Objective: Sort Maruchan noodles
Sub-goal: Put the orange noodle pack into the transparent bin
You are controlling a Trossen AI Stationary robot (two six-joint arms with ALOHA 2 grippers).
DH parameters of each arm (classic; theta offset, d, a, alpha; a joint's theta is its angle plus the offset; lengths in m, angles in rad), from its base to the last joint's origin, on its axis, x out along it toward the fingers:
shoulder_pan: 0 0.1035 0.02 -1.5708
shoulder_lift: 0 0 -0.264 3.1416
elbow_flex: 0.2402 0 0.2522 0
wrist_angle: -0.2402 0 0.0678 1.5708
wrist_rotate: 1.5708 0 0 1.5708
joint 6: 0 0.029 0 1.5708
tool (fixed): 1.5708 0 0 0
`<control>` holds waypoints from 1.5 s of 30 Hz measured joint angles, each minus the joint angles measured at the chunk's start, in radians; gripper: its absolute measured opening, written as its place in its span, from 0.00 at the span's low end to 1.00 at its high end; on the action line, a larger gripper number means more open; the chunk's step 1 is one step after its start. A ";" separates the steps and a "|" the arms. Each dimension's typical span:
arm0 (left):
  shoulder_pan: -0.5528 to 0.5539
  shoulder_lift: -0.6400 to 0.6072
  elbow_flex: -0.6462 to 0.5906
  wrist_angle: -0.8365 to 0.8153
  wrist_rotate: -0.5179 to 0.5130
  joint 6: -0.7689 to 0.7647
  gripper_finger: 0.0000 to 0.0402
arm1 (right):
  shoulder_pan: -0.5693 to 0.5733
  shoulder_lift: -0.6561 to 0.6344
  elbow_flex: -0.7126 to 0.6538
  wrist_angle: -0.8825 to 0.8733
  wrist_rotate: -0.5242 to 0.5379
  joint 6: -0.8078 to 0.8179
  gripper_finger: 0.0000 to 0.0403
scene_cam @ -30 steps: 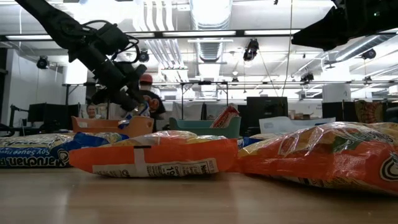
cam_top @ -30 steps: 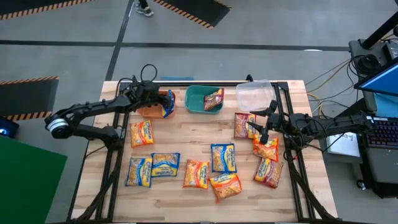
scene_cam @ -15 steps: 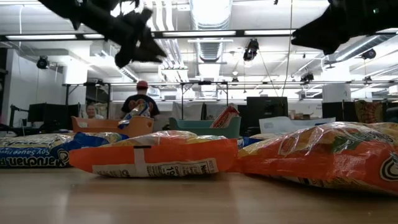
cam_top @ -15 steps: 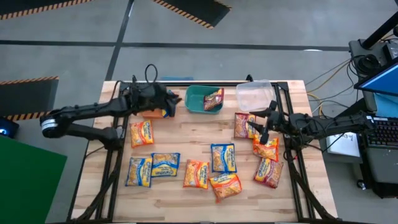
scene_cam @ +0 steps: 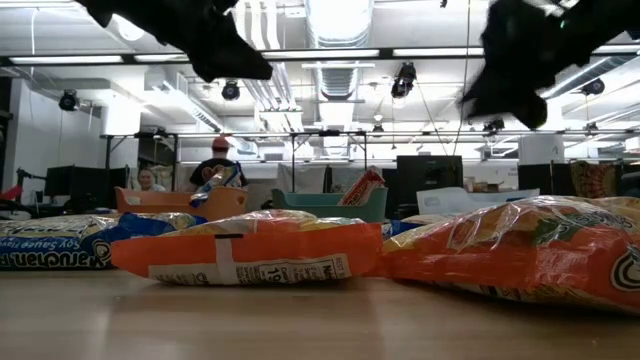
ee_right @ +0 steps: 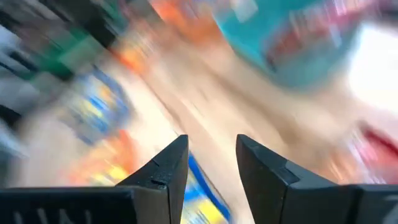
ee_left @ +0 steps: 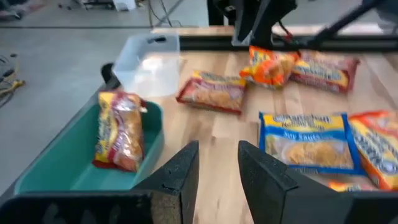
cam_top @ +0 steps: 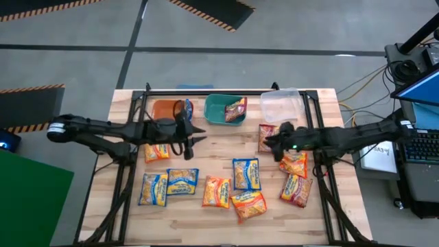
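**Both grippers empty above a table of scattered noodle packets**

The left gripper (cam_top: 194, 135) hangs over the bare wood just in front of the bins, its fingers (ee_left: 180, 171) parted with nothing between them. The right gripper (cam_top: 269, 140) is held over the right half of the table beside a maroon packet (cam_top: 267, 138); its wrist view shows its fingers (ee_right: 168, 168) spread and empty, though the rest of that picture is smeared.

Nearest the front edge lie an orange-red packet (cam_top: 248, 204), another orange-red packet (cam_top: 216, 191) just beside it, and a maroon-and-yellow one toward the right. Two blue-and-yellow packets (cam_top: 169, 185) sit side by side at the front left, and one more blue packet (cam_top: 245, 173) lies near the middle. Farther back, an orange packet (cam_top: 156, 149) lies under the left arm, and a crumpled orange one (cam_top: 293, 163) lies below the right arm.

Along the far edge stand three bins: the orange bin (cam_top: 167, 109) with a blue-and-yellow packet (cam_top: 186, 111) leaning in it, the green bin (cam_top: 215, 112) holding a maroon-and-yellow packet (cam_top: 235, 109), and the clear bin (cam_top: 281, 105).

Beyond the table, a person (scene_cam: 215, 170) stands in the room.
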 joint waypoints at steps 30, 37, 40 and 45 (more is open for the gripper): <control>-0.006 0.086 0.005 0.034 -0.001 0.090 0.23 | 0.101 0.496 0.397 -0.911 -0.421 0.503 0.49; -0.005 0.086 0.005 0.035 -0.002 0.094 0.23 | 0.100 0.630 0.386 -0.903 -0.274 0.489 0.63; -0.005 0.086 0.005 0.027 -0.002 0.094 0.23 | 0.100 0.681 0.386 -0.901 -0.264 0.478 0.64; -0.005 0.086 0.005 0.027 -0.003 0.094 0.23 | 0.100 0.753 0.386 -0.894 -0.244 0.456 0.59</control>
